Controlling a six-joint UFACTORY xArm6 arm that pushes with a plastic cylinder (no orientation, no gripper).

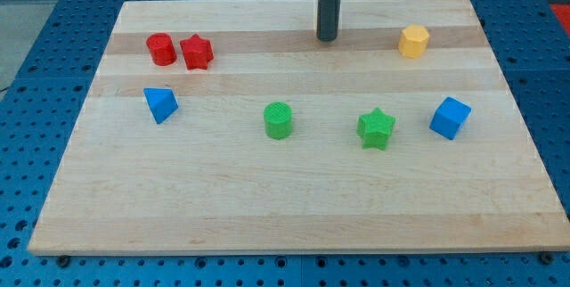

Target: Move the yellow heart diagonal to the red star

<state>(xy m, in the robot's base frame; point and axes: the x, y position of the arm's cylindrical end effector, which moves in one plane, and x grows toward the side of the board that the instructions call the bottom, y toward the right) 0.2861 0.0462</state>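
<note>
The only yellow block (413,41) sits near the view's top right; its shape looks closer to a hexagon than a heart. The red star (197,53) lies at the top left, close beside a red cylinder (161,48) on its left. My tip (327,37) rests on the board at the top centre, between the two, about a hundred pixels left of the yellow block and well right of the red star. It touches no block.
A blue triangle (160,104) lies left of centre. A green cylinder (278,119), a green star (376,128) and a blue cube (450,118) form a row across the middle. The wooden board (285,216) sits on a blue perforated table.
</note>
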